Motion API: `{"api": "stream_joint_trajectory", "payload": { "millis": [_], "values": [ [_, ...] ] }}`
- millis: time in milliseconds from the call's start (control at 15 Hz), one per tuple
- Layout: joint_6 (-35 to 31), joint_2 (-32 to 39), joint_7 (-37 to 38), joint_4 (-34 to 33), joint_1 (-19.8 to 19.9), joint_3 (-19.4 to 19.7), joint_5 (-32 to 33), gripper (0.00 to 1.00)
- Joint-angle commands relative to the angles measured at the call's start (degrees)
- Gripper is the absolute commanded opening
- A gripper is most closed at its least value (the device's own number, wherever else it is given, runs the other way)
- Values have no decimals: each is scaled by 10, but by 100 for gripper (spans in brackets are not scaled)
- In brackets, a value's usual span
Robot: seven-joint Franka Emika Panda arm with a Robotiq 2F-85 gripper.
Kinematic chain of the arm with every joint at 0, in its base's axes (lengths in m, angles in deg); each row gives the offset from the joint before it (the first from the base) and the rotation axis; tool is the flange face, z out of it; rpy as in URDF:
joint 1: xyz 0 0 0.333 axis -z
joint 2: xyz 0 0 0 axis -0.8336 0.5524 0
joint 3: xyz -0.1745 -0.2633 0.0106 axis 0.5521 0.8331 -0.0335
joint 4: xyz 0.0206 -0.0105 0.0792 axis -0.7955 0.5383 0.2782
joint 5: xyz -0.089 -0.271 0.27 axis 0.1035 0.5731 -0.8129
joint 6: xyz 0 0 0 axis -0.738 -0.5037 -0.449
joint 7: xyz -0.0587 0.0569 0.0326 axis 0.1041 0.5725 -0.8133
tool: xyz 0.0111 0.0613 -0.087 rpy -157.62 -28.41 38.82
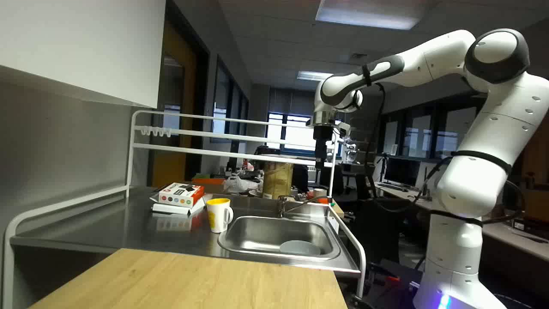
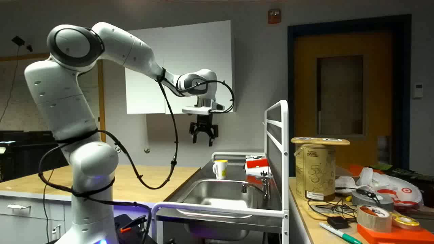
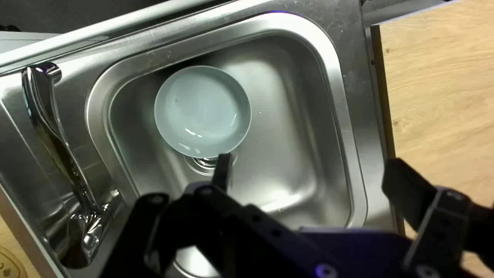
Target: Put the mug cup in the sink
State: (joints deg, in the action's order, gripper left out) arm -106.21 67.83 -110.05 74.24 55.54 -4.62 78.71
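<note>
White robot arm (image 1: pixel 499 128) arched over a steel bench (image 1: pixel 111 227) fitted with a sink (image 3: pixel 278 181). The mug (image 1: pixel 217 217), white outside and yellow inside, stands upright on the bench, just beside the sink and outside it. High above the sink hangs the black hand (image 2: pixel 202 142), pointing down and well apart from the mug; I can plainly see its fingers (image 3: pixel 409 193) spread wide from each other. A pale bowl (image 3: pixel 202 112) sits in the sink, in the wrist view partly over the drain (image 3: pixel 200 168), and a chrome tap (image 2: pixel 266 188) stands alongside. Near the mug, in both exterior views, rests a red-and-white box (image 1: pixel 181 196); a white rail (image 2: pixel 285 169) borders the bench.
</note>
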Motion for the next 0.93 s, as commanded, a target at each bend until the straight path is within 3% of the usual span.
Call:
{"api": "stream_joint_trajectory", "payload": {
  "millis": [0, 533, 867],
  "values": [
    [0, 1, -3, -2, 11, -10, -3, 100],
    [-1, -1, -3, -4, 11, -10, -3, 100],
    [-37, 80, -2, -48, 4, -7, -48, 100]
  ]
}}
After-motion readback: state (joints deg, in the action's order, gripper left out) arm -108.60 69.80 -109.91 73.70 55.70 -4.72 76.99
